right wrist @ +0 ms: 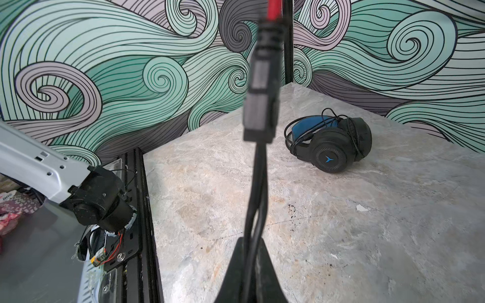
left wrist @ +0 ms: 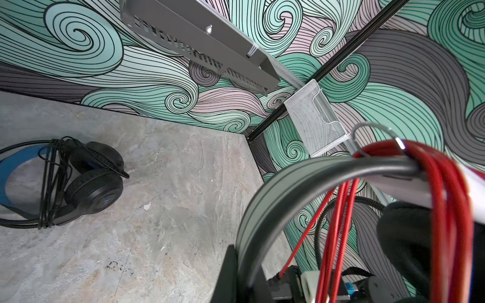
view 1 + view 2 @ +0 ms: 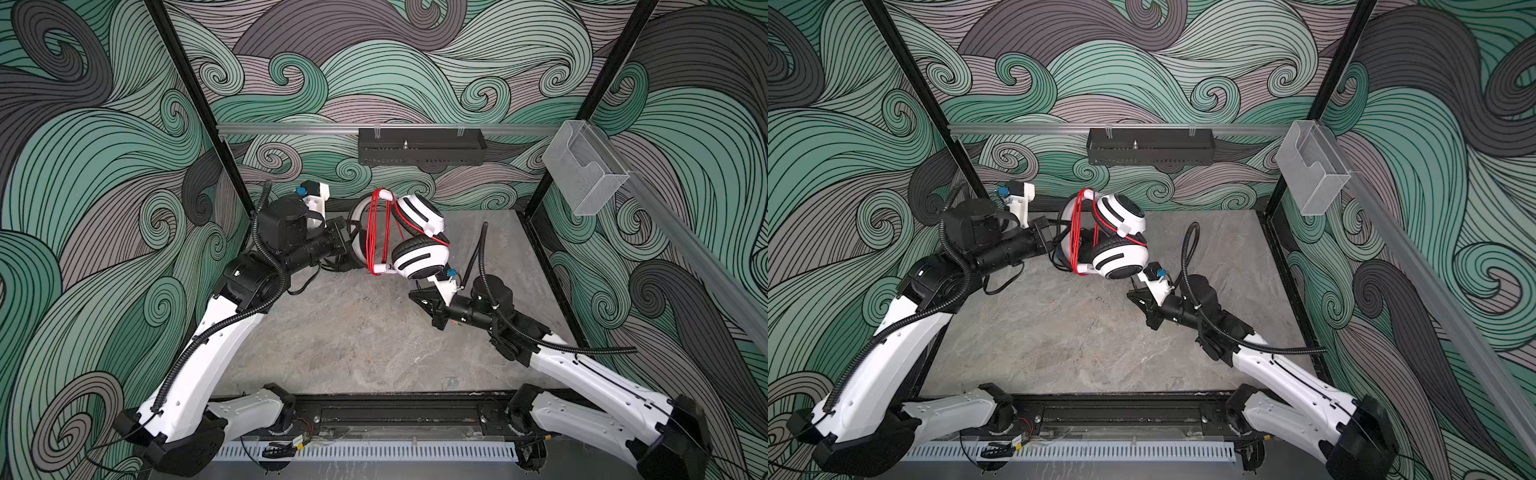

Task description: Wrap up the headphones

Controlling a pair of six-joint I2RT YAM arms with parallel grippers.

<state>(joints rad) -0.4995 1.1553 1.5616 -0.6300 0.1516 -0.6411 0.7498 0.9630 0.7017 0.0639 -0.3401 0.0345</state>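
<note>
The white-and-black headset was held clear of the bench, toward its far middle, between the two arms. The left tool was clenched on the headband, and the right tool was clenched on the black tail of the red cable, just below its inline piece. The red loops were laid across the band's open span, from the far earcup arm to the near one. The free tail led off by the near earcup toward the right arm, which was judged the nearer for any last turn. The black-and-blue headset lay on the bench, its cable bundled round it.
</note>
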